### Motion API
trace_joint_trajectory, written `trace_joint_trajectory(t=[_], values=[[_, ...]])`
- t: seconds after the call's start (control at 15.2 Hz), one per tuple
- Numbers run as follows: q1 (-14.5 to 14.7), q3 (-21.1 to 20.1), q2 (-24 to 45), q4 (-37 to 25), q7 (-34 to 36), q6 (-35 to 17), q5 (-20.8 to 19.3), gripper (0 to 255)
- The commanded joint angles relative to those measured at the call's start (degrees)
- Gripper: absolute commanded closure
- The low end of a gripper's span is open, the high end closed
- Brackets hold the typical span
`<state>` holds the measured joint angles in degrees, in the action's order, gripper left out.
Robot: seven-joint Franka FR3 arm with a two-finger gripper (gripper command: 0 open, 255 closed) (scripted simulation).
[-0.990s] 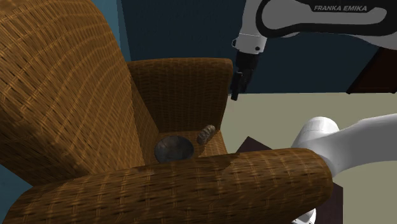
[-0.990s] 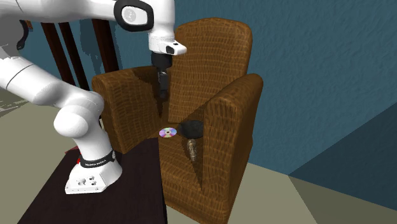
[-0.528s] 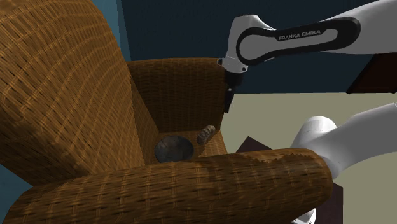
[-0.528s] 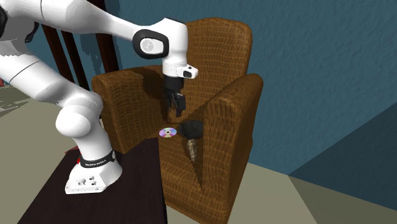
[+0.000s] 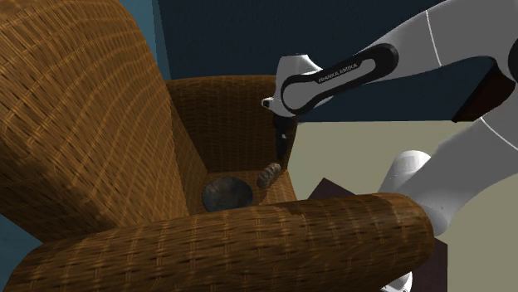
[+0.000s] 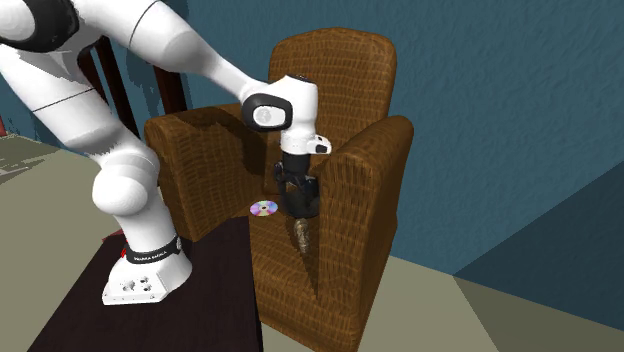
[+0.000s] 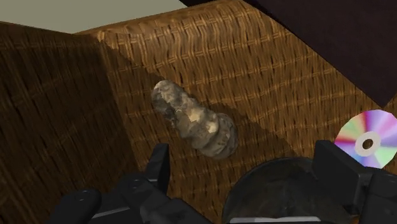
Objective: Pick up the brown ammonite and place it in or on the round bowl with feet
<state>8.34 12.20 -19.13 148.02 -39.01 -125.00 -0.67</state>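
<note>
The brown ammonite point(image 7: 194, 127) lies on the wicker armchair seat point(image 7: 267, 70) near its front edge, just beside the dark round bowl point(image 7: 280, 191). A disc point(image 7: 366, 139) lies at the bowl's side.

Jaws: apart, empty, above the seat. From their midpoint the ammonite sits at 11 o'clock. Its long axis runs 10-to-4 o'clock, oblique to the closing line.

Since the earlier frame, the arm has descended toward the seat.

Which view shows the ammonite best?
Wrist view: the ammonite lies whole and close on the wicker seat. The shoulder view shows it small beside the bowl; the second exterior view, small at the seat's front.
</note>
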Motion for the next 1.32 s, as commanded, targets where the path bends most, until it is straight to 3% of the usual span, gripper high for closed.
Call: trace_joint_trajectory(t=[0.0,0.13,0.66,1.19,1.25], values=[[1.1,1.0,4.5,-0.1,-5.0,-4.8,0.4,0],[2.3,1.5,9.2,-0.9,-9.6,-8.8,1.3,0],[2.8,1.7,14.2,1.2,-11.1,-15.7,3.3,0],[2.8,1.6,14.2,1.2,-11.1,-15.7,3.3,0],[2.8,1.6,14.2,1.2,-11.1,-15.7,3.3,255]])
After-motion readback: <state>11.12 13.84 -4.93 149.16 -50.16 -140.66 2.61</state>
